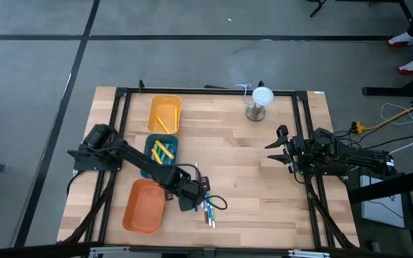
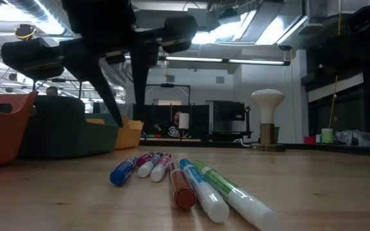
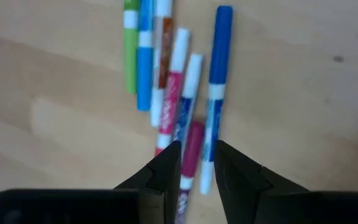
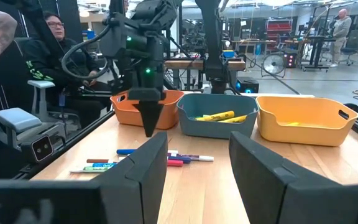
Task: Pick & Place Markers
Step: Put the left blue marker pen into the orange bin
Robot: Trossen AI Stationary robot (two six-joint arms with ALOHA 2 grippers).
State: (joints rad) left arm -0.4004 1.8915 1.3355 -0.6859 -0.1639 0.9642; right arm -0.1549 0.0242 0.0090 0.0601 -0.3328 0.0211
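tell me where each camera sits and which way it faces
High: overhead, looking straight down on the table, both arms and three trays.
Low: at tabletop height, facing the markers; the left pincer hangs above.
Left wrist: aims down at the markers past its own fingers.
Right wrist: level across the table past its open pincer.
Shared: right wrist and high views both show the teal tray.

dark jointed arms [image 1: 131, 154], black cabling, seemingly matte

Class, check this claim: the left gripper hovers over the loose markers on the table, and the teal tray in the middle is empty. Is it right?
Not quite. The left gripper does hover over the loose markers, but the teal tray holds yellow markers, as the right wrist view shows.
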